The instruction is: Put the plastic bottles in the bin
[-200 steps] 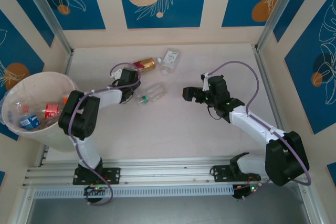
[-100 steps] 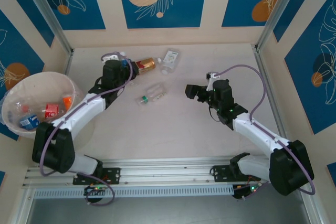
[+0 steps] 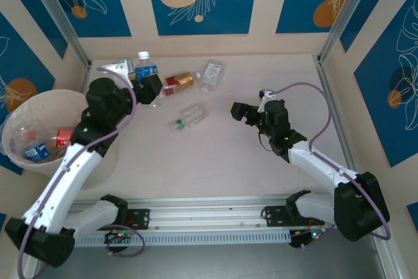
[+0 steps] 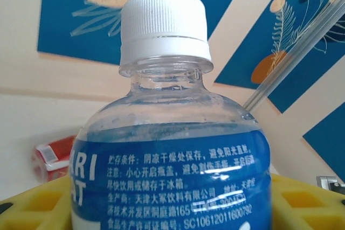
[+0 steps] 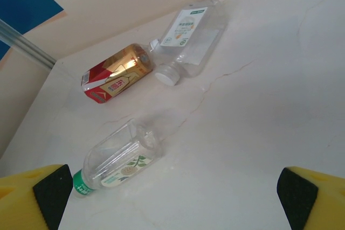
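— Blue-labelled bottle (image 3: 145, 70) in the left gripper (image 3: 150, 87), is it?
— Yes. It has a white cap (image 4: 163, 20) and stands upright between the yellow pads (image 4: 32, 204), which are closed against its sides (small Chinese print runs across the label).
— Where is it relative to the bin (image 3: 52, 92)?
— It is held off to the bin's right, near the far wall and just beside the red-and-gold bottle (image 3: 177, 82) lying on the table (image 3: 215, 161). It is not over the rim.
— Anything inside the bin?
— A red-labelled bottle (image 3: 63, 137) and a blue-wrapped bottle (image 3: 36, 152), plus clear ones I cannot tell apart.
— And the right gripper (image 3: 239, 112)?
— Its fingers are spread wide and hold nothing, and it hovers near mid-table. Its wrist camera looks at a clear green-capped bottle (image 5: 116, 161) lying on its side. The red-and-gold bottle and a clear white-labelled bottle (image 5: 193, 32) lie close together beyond it
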